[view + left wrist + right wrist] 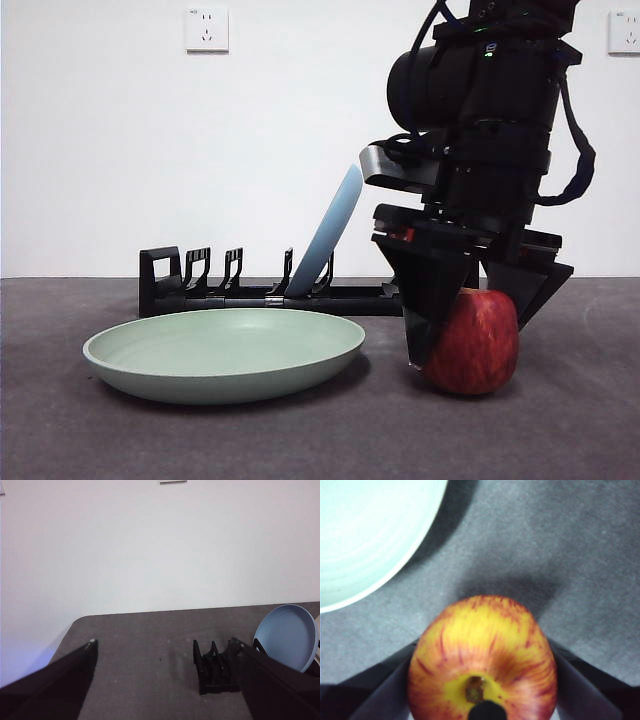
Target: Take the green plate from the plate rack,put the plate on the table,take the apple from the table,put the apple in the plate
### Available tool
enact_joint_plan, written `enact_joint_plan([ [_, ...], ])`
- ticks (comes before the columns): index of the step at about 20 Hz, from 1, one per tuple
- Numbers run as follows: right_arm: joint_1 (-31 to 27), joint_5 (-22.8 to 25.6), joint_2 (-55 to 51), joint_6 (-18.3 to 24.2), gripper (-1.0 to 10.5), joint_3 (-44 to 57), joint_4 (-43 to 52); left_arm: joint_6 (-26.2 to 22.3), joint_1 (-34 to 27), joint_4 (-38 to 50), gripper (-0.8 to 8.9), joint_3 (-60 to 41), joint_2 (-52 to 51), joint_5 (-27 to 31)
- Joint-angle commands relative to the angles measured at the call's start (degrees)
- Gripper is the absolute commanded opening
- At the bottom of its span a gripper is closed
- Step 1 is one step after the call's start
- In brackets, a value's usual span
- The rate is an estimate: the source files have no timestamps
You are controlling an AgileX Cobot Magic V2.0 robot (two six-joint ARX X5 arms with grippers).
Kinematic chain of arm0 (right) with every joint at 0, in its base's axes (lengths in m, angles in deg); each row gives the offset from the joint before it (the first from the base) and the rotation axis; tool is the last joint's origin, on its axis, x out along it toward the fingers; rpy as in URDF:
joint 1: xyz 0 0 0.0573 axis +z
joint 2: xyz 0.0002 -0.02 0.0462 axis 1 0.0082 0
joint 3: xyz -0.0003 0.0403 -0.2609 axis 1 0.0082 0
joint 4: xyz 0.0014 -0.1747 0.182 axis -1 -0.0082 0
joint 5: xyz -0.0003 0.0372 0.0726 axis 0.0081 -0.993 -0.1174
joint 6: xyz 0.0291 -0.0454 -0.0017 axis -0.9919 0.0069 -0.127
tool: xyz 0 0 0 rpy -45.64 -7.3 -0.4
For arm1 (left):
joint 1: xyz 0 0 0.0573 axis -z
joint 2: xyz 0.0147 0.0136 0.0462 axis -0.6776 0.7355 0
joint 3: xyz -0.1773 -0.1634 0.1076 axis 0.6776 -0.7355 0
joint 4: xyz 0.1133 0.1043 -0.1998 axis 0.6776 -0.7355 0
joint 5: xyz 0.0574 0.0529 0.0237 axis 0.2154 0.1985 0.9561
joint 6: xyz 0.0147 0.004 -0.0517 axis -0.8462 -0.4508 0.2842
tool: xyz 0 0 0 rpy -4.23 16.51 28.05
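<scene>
The right gripper (pixel 462 325) reaches down from above over the apple (pixel 472 342), its black fingers (pixel 425 300) set on either side of the fruit and pressed against its flanks. The apple rests on the dark grey desk (pixel 560 420), and the right wrist view shows its yellow crown and stem dimple between the two fingers, which close on it from both sides.

Just beside the apple, apart from it, the green plate (pixel 224 352) lies flat on the desk, nearer the desk's front edge than the plate rack (pixel 250 290). A strip of bare desk separates the plate's rim from the fruit in the right wrist view.

The black rack runs along the desk behind the plate. A light blue plate (pixel 330 235) stands tilted in one of its slots, leaning away from the squared loop end.

The left gripper (pixel 165 652) hangs clear of the work with its fingers spread wide and nothing between them. Its wrist view looks across bare desk toward the rack's end, the blue plate and a white wall (pixel 160 545).
</scene>
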Motion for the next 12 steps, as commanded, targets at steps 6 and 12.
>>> enact_joint_plan([
  [6, 3.5, -0.1, -0.2, -2.4, -0.1, -6.3, 0.3, -0.7, -0.1, -0.1, 4.36, -0.2, -0.2, 0.0],
  [12, 9.0, -0.1, 0.7, -0.7, -0.1, -16.3, 5.2, -0.7, -0.1, -0.2, 4.36, -0.2, -0.2, -0.6],
])
